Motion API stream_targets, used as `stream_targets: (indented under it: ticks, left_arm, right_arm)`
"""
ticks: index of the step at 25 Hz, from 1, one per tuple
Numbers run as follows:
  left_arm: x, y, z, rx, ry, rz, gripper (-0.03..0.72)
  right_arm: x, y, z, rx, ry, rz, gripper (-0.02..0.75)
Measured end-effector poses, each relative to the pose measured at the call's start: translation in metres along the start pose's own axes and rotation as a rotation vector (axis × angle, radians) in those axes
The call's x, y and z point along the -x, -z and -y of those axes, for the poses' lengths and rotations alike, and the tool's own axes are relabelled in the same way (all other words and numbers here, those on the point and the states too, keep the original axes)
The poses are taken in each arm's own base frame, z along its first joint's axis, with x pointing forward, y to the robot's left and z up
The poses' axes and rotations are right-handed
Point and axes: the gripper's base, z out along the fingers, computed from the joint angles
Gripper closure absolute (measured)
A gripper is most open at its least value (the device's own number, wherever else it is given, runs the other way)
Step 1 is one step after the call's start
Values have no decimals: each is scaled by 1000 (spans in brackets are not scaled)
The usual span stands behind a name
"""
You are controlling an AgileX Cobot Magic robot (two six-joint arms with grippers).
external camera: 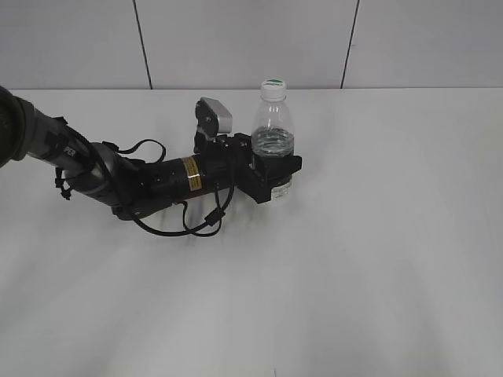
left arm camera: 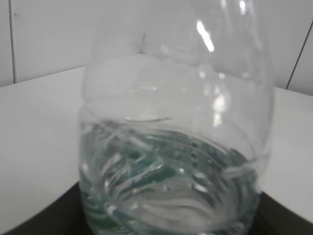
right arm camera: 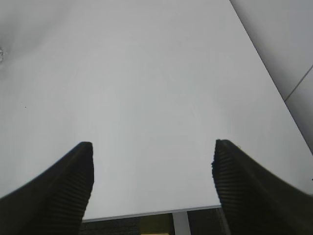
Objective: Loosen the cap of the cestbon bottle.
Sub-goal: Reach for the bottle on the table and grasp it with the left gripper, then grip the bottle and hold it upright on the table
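- Bottle (external camera: 273, 129) stands upright on the white table (external camera: 377, 236), toward the back, white cap (external camera: 273, 86) on its neck.
- Left gripper (external camera: 275, 174) reaches in low from the left; its black jaws sit either side of the bottle's lower body, but whether they press it I cannot tell.
- Right gripper (right arm camera: 152, 181) hangs over bare table, ribbed fingers (right arm camera: 68, 191) spread wide with nothing between.
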Motion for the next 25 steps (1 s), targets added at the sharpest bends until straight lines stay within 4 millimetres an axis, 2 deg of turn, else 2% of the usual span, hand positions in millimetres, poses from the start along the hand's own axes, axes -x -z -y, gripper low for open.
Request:
stream_targets:
  ticks: [9, 16, 21, 25]
  left_arm:
    - [0, 0, 0, 0, -4, 1, 279]
    - [-1, 2, 2, -38, -78, 6, 283]
    - [0, 10, 2, -69, -102, -10, 283]
    - [14, 26, 10, -49, -100, -22, 283]
  right_arm:
    - [0, 0, 0, 0, 0, 0, 158]
    - [0, 0, 0, 0, 0, 0, 158]
    - [0, 0, 0, 0, 0, 0, 158]
    - [0, 0, 0, 0, 0, 0, 158]
